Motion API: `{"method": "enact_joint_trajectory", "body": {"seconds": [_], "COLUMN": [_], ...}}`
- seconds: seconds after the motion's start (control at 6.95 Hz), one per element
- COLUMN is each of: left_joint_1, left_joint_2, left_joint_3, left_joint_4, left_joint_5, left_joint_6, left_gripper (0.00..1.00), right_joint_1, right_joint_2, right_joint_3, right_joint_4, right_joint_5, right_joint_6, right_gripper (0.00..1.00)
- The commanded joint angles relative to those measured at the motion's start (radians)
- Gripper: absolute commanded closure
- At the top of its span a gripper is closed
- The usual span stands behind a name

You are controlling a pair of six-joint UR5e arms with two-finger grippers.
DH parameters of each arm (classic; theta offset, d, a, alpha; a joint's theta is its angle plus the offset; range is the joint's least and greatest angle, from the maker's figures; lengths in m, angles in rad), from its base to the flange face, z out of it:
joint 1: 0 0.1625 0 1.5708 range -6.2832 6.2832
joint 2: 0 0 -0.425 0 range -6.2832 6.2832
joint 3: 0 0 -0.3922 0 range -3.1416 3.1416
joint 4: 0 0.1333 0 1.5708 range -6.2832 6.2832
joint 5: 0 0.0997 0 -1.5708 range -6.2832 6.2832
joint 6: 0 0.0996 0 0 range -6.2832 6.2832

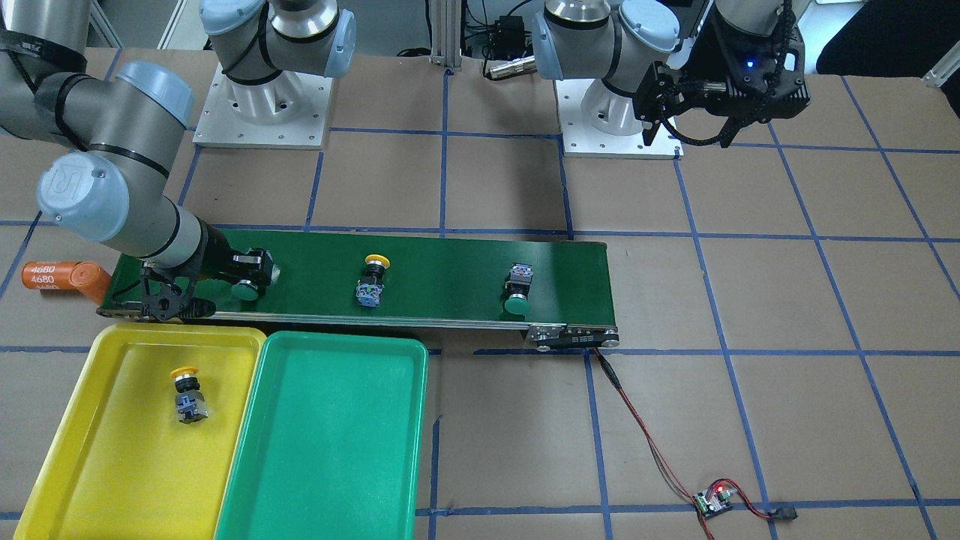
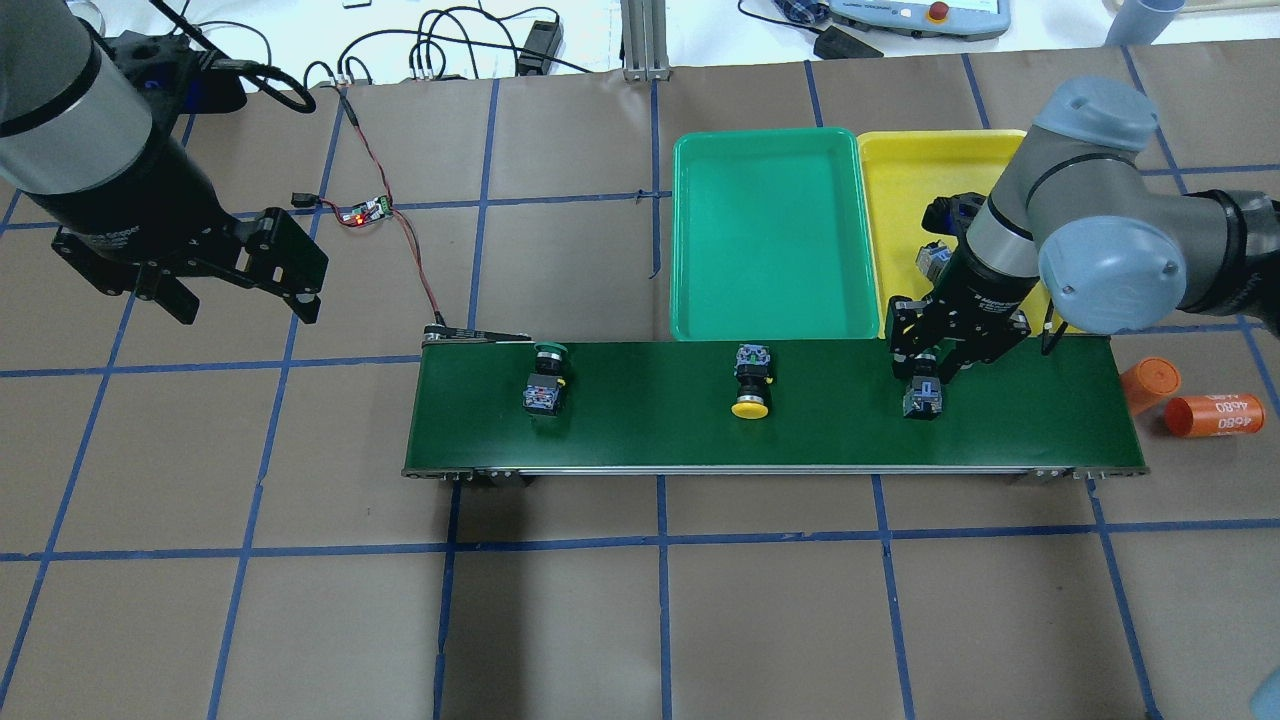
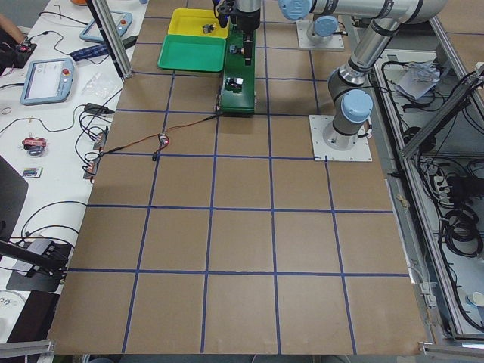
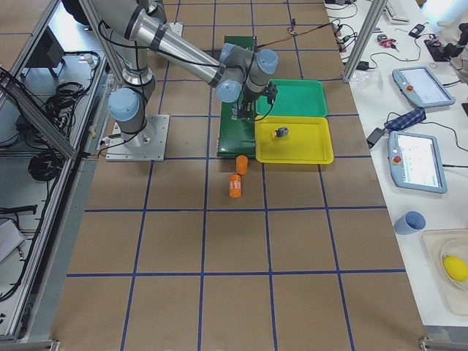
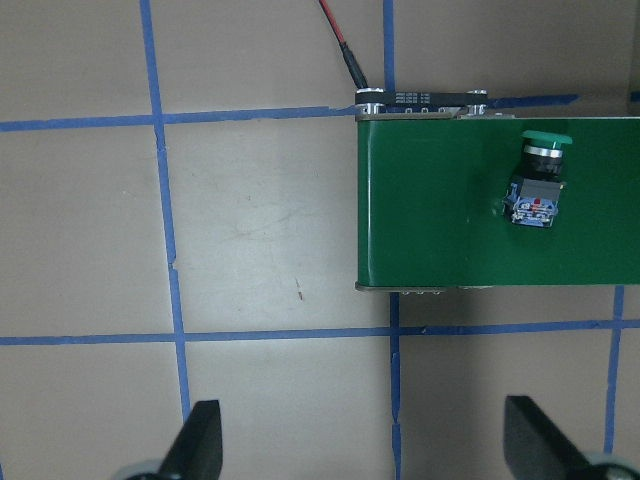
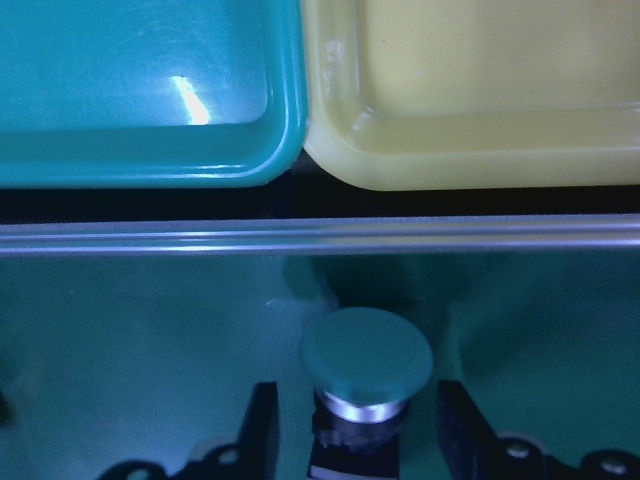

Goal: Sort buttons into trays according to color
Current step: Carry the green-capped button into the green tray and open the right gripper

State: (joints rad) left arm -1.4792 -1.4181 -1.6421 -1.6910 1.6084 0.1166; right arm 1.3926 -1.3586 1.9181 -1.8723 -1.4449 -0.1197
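"4680" is printed on an orange cylinder [image 1: 56, 276]. A green button [image 6: 366, 350] is straddled by the spread right gripper [image 6: 357, 400]; the left gripper [image 5: 363, 410] is likewise spread.

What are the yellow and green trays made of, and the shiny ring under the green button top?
The yellow tray and green tray look like smooth, glossy plastic: rounded molded rims, and a light glint on the green one. The ring under the green cap looks like polished metal, silvery and reflective, though it could be chromed plastic.

Yellow button [image 2: 751, 386] lies mid-length — on conveyor belt [image 2: 640, 425].
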Motion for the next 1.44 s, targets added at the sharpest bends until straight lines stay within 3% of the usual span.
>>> {"method": "enact_joint_trajectory", "body": {"seconds": [0.0,0.29,0.72,0.86,1.01,1.15,1.3], "left_joint_1": [-0.001,-0.001,-0.001,-0.001,-0.001,-0.001,-0.001], "left_joint_2": [0.001,0.002,0.024,0.024,0.025,0.030,0.033], "left_joint_3": [-0.001,-0.002,-0.019,-0.024,-0.025,-0.022,-0.025], "left_joint_4": [0.001,0.004,0.008,0.010,0.010,0.010,0.010], "left_joint_5": [-0.001,0.007,0.004,-0.004,-0.005,-0.019,-0.063], "left_joint_6": [0.000,0.012,0.011,0.005,0.006,0.003,0.005], "left_gripper": [0.00,0.00,0.00,0.00,0.00,0.00,0.00], "right_joint_1": [0.000,0.008,0.129,0.159,0.169,0.169,0.166], "right_joint_2": [0.003,0.004,0.220,0.284,0.302,0.312,0.317], "right_joint_3": [-0.010,-0.120,-0.480,-0.484,-0.484,-0.479,-0.460], "right_joint_4": [0.001,0.039,0.050,-0.040,-0.044,-0.033,-0.033], "right_joint_5": [-0.011,0.010,0.167,0.161,0.173,0.160,0.156], "right_joint_6": [-0.035,-0.002,0.176,0.186,0.213,0.218,0.216], "right_gripper": [1.00,1.00,1.00,1.00,1.00,0.37,0.00]}}
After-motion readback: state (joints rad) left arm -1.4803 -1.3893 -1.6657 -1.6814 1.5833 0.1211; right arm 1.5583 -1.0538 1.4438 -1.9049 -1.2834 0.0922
